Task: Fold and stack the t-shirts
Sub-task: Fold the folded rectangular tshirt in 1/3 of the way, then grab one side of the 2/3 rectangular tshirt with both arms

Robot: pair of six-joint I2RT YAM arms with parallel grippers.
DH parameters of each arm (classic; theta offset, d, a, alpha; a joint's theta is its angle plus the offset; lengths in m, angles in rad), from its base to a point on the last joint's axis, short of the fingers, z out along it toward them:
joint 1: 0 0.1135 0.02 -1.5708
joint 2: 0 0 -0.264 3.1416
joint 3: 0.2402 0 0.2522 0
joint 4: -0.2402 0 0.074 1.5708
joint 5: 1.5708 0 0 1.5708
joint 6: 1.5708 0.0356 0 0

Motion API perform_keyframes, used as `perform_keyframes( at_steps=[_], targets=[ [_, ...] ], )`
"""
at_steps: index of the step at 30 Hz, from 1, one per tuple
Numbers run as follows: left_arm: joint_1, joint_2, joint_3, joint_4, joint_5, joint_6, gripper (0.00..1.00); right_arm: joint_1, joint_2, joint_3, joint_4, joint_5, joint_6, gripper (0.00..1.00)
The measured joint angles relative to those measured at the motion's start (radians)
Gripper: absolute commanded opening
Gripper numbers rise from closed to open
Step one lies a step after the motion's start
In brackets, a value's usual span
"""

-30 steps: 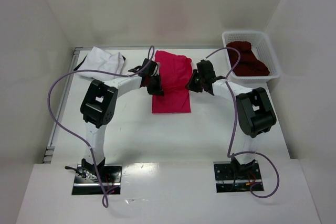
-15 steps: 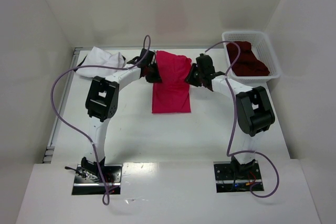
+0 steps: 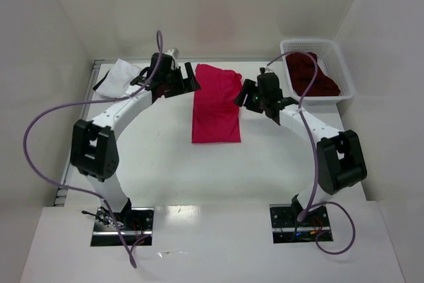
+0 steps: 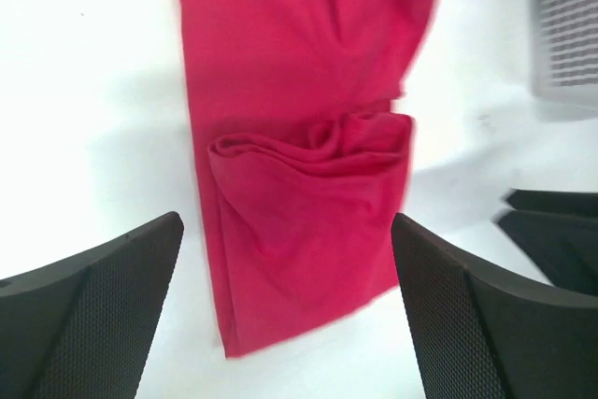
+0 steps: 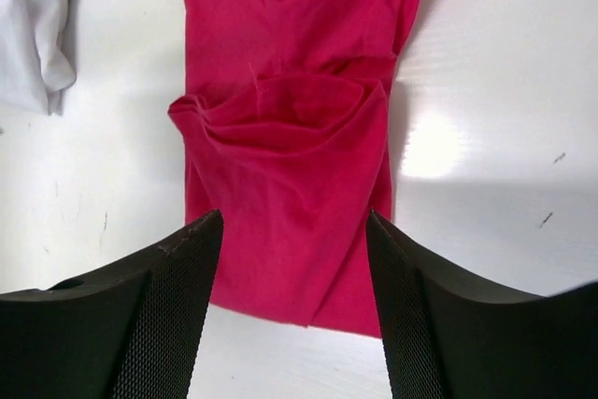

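Note:
The crimson-red t-shirt (image 3: 215, 107) lies on the table as a long folded strip, its near part doubled over with a rumpled fold (image 4: 308, 151) (image 5: 285, 114). Beside its left edge, my left gripper (image 3: 190, 84) (image 4: 285, 268) stands wide open with nothing between its fingers (image 4: 103, 306). At the strip's right edge my right gripper (image 3: 246, 97) (image 5: 294, 268) is open too, its fingers (image 5: 163, 310) apart above the cloth. A white t-shirt (image 3: 122, 74) (image 5: 33, 25) lies bunched at the far left. The maroon t-shirt (image 3: 311, 77) sits in the basket.
The white lattice basket (image 3: 315, 45) (image 4: 565, 25) stands at the far right corner. White walls close in the table on the left, back and right. Purple cables loop from both arms.
Both grippers have opened and let go of the red shirt's folded-over part. The left arm swung out to the left; the right gripper backed off to the shirt's right edge.

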Motion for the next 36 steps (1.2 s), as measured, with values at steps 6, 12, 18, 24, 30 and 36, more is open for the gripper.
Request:
perform_keyframes(
  at_steps=[6,12,18,24,30,36],
  targets=[
    [-0.021,-0.219,-0.23,0.061,0.006,-0.022,1.0,0.003,-0.06,-0.185,0.013,-0.027,0.0,0.69],
    [-0.082,-0.251,-0.513,0.103,0.039,-0.09,0.95,0.026,-0.059,-0.336,0.012,-0.056,0.012,0.69],
    [-0.106,-0.235,-0.585,0.128,0.073,-0.13,0.84,0.049,-0.058,-0.361,0.041,-0.073,0.017,0.67],
    [-0.116,-0.157,-0.584,0.177,0.093,-0.134,0.8,0.053,-0.027,-0.36,0.076,-0.073,0.021,0.61],
    [-0.116,-0.1,-0.569,0.205,0.11,-0.135,0.71,0.056,0.008,-0.352,0.122,-0.078,0.031,0.53],
    [-0.116,-0.071,-0.551,0.216,0.11,-0.138,0.58,0.057,0.058,-0.333,0.184,-0.093,0.049,0.45]
  ],
)
